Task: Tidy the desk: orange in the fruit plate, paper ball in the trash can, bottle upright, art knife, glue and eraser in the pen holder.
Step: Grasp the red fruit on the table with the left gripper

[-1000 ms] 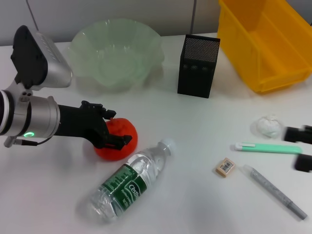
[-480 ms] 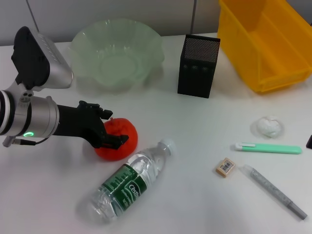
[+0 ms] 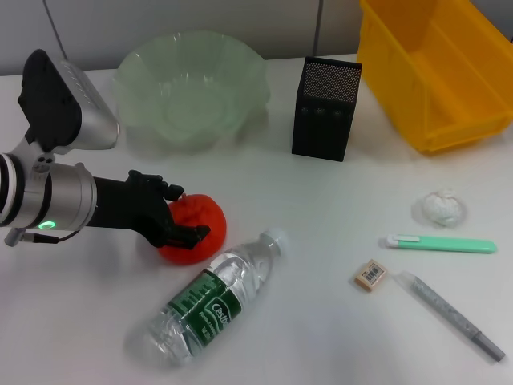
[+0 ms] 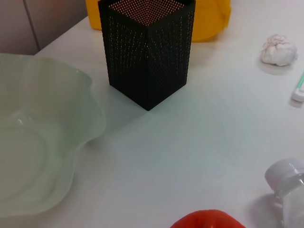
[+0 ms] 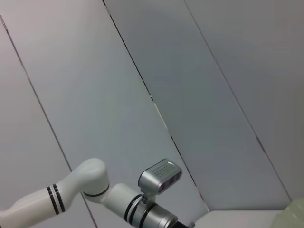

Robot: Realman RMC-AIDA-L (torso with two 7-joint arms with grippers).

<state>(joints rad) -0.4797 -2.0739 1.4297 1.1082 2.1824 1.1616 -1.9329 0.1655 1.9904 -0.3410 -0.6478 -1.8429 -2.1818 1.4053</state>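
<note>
Left gripper (image 3: 178, 218) holding open black fingers around round glossy orange (image 3: 200, 228), clear ribbed plastic bottle (image 3: 210, 301) lying beside it, ruffled translucent green fruit plate (image 3: 192, 84) standing behind.

Open table (image 3: 321, 241) between bottle (image 3: 210, 302) and eraser (image 3: 371, 275) — pen holder (image 3: 325, 108) blocks farther back.

One orange (image 3: 196, 228), bottle (image 3: 210, 300), paper ball (image 3: 439, 206), eraser (image 3: 371, 275), pen holder (image 3: 325, 109).
</note>
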